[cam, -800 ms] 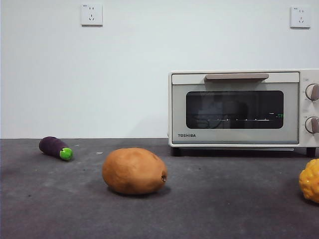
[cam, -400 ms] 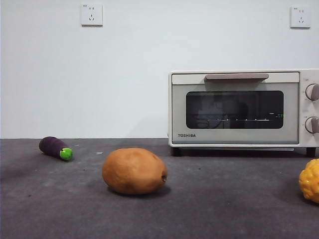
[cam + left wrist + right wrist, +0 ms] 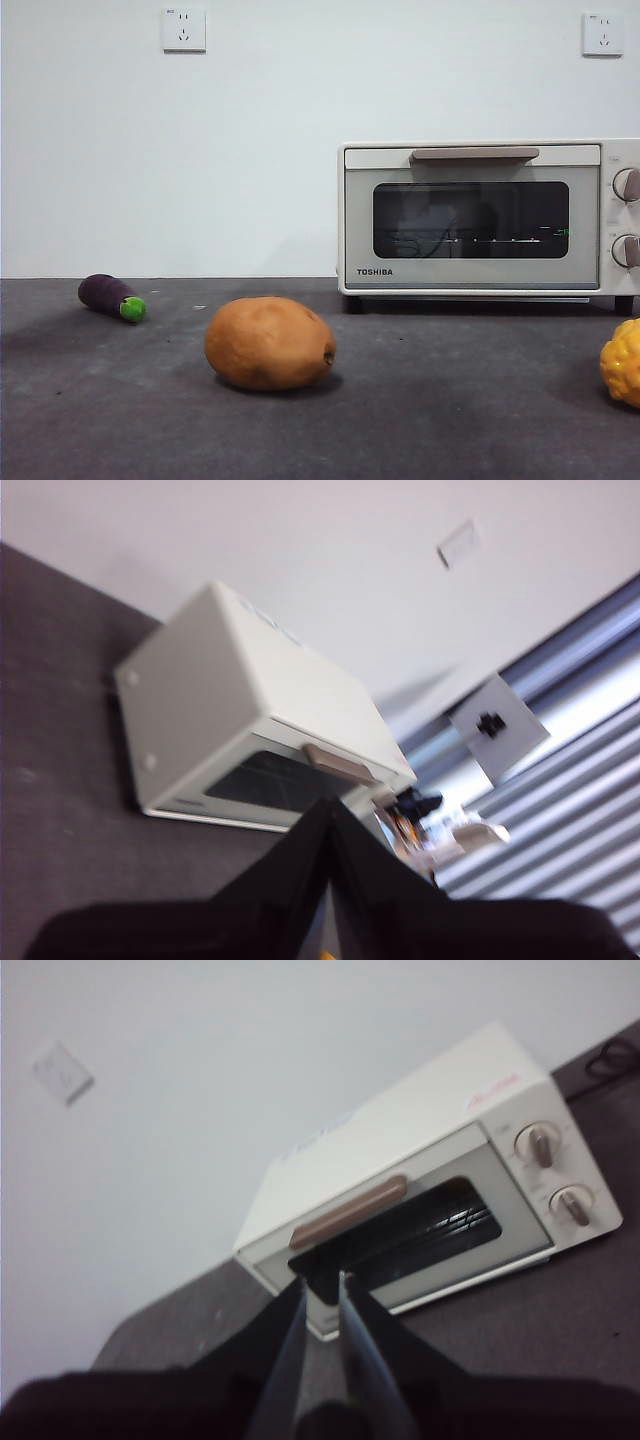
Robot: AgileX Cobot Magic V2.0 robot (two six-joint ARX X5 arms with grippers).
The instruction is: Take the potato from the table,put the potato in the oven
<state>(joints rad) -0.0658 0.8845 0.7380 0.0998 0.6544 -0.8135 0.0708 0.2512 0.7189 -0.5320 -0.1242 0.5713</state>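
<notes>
Room: I see a plain white wall (image 3: 260,150) behind the bench, with two sockets (image 3: 184,29) high up on it.
Table (image 3: 420,400): dark grey and mottled; everything stands on it.
Oven (image 3: 480,215): cream Toshiba, door closed, beige handle (image 3: 475,154) across the top of the door, two knobs (image 3: 627,184) at its side. In both wrist views it sits ahead of the pincer tips and well clear of them.
Potato (image 3: 269,343): lying on its side on the table, in front of the oven and off to the side away from the knobs, untouched. Neither wrist camera shows it, so I cannot place it against either pincer.
Yellow fruit (image 3: 622,360): bumpy, cut off by the frame edge, below the oven's knob end.
Eggplant (image 3: 111,297): small, purple with a green tip, far side of the potato from the oven.
Left pincer (image 3: 330,825): held up off the table, camera rolled so the scene tilts, aimed toward the oven's blank side and door; tips pressed together, gripping nothing.
Right pincer (image 3: 321,1300): also raised and tilted, pointed at the oven door just under the handle; tips a narrow slit apart, nothing between them.
Front camera: shows me no arm.
</notes>
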